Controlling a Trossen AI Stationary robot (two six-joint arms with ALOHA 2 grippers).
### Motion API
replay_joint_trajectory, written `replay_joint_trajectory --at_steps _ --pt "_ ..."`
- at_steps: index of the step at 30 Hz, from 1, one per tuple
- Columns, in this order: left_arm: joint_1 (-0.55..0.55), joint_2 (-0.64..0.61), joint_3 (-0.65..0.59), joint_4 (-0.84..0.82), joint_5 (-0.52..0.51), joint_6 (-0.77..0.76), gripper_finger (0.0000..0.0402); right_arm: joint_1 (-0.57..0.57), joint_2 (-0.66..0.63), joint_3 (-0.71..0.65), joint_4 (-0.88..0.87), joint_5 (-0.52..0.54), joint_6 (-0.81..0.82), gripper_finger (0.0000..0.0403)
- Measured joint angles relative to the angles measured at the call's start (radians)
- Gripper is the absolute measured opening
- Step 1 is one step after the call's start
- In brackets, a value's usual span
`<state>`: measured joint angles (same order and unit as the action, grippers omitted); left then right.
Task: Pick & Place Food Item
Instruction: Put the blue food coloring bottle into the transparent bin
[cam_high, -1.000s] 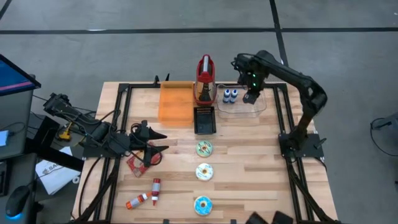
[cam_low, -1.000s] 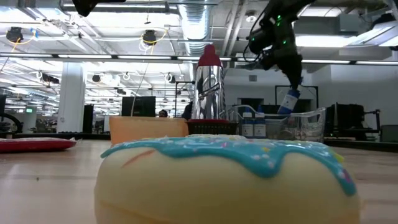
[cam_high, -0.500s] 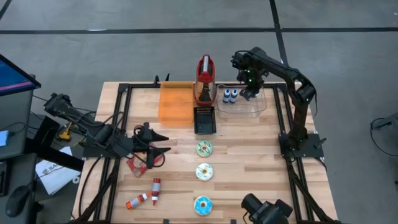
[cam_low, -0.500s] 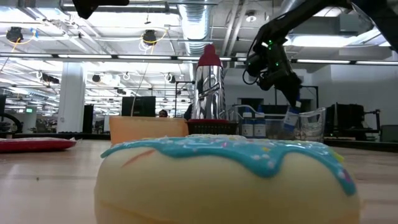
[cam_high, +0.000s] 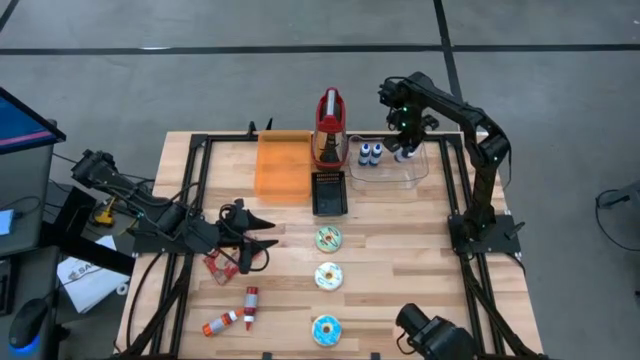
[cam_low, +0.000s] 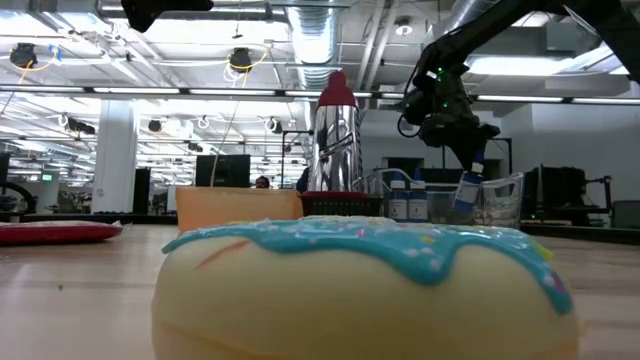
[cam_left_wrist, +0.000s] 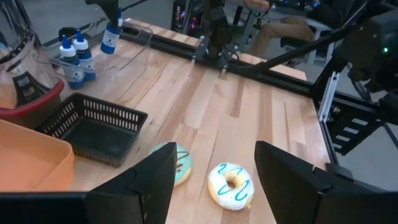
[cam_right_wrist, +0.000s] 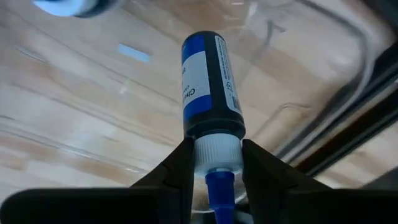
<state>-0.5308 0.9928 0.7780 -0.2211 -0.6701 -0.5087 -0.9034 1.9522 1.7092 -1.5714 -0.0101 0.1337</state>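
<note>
— Fingers of the left gripper (cam_high: 262, 247) spread apart, red snack packet (cam_high: 218, 264) on the table just behind them, untouched.
— Right gripper (cam_high: 405, 152)?
— Clamped on a blue dropper bottle's (cam_right_wrist: 210, 84) cap, hanging it over the clear tray (cam_high: 425, 172).

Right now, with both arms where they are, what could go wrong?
1. The right gripper holds a blue bottle only by its white cap over the clear tray; it could slip or swing into the two bottles standing there.
2. The left gripper hangs open beside the red snack packet, which lies partly under the arm; a blind descent might pin or shove it.
</note>
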Motion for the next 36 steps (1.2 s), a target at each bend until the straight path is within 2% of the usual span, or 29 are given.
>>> replay_joint_trajectory --at_steps 9,16,26,36 --pt "-0.006 0.0 0.0 0.006 0.014 0.0 0.0214 -0.026 0.044 -0.007 -0.001 -0.154 0.156 0.0095" --pt "-0.019 0.0 0.0 0.037 0.014 -0.005 0.0214 -0.04 0.118 -0.002 0.001 -0.271 0.181 0.0095" --pt "-0.024 0.0 0.0 0.038 0.014 -0.023 0.0214 -0.089 0.131 0.004 0.001 -0.281 0.205 0.0095" --pt "-0.024 0.0 0.0 0.039 0.013 -0.023 0.0214 -0.091 0.131 0.005 0.0 -0.299 0.257 0.0095"
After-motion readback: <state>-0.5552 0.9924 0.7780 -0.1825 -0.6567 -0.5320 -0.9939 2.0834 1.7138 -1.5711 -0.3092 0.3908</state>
